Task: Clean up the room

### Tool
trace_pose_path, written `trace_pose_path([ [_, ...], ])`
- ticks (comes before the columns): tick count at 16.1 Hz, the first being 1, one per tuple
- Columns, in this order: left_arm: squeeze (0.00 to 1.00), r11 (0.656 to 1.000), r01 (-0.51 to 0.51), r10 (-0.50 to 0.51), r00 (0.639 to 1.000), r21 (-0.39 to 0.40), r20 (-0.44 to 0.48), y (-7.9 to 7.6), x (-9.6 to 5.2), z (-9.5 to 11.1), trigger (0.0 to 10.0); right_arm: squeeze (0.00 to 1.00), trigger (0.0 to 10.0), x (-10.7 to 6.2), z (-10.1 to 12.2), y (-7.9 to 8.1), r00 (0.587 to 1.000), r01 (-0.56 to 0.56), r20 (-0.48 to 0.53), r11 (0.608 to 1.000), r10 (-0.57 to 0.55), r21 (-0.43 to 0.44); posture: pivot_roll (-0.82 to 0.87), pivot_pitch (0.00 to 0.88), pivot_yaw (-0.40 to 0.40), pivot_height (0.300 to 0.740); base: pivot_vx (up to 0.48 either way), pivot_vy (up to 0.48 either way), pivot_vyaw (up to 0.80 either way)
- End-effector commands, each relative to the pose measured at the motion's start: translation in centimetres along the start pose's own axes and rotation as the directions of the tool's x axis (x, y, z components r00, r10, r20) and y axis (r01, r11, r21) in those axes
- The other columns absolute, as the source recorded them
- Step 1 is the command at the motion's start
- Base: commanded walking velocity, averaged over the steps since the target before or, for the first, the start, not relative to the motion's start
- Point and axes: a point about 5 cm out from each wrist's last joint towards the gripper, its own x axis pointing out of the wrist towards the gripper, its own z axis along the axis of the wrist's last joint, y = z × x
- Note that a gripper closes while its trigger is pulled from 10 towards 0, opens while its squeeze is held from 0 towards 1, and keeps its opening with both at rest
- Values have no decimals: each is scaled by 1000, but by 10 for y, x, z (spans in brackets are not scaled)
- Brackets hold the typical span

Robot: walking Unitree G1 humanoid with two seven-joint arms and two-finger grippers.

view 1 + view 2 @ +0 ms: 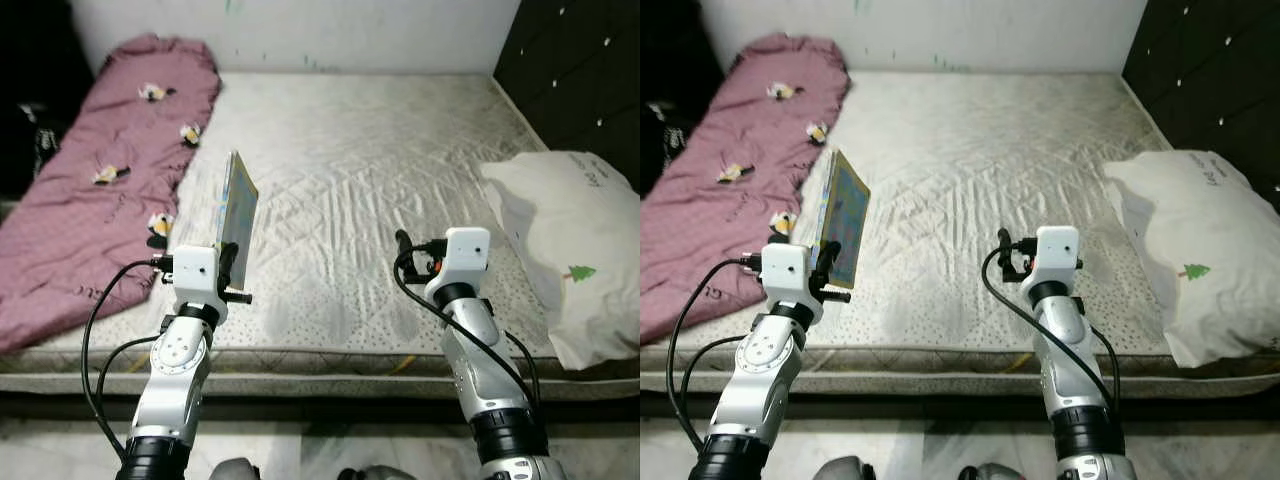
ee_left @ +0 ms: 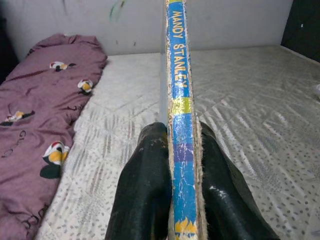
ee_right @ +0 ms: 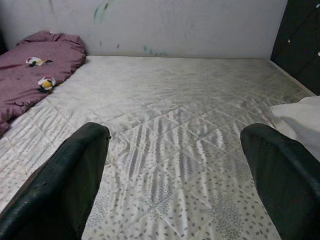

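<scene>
Book (image 1: 238, 212) stands upright over the bed (image 1: 380, 150), pinched by the left end effector (image 2: 182, 200). Right end effector (image 3: 180, 185) hovers spread above the mattress, near a white pillow (image 1: 575, 250)

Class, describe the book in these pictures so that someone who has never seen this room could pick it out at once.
Start at the bare quilted mattress with a maroon blanket along its left side. Above its near edge, the left gripper holds a thin book upright. Its worn blue and yellow spine reads MANDY STANLEY, the only printed, rigid thing among bedding.
</scene>
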Motion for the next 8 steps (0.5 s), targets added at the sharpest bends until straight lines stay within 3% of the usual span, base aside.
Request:
trace_pose_path([
  [1, 0, 1000, 4, -4, 998, -2, 67, 0, 3, 14, 10000, 0, 10000, 2, 3, 0, 1000, -4, 3, 1000, 4, -10, -37, 0, -6, 740, 311, 0, 0],
  [6, 0, 1000, 5, -5, 998, -9, 63, 1, 2, 13, 10000, 0, 10000, 3, 4, 1, 1000, -7, 4, 1000, 7, -12, -37, 0, -11, 740, 327, 0, 0],
  [8, 0, 1000, -17, 16, 998, 14, 54, 0, 3, 11, 10000, 0, 10000, 3, 4, 1, 1000, -8, 5, 1000, 8, -14, -39, 0, -11, 740, 0, 0, 0],
])
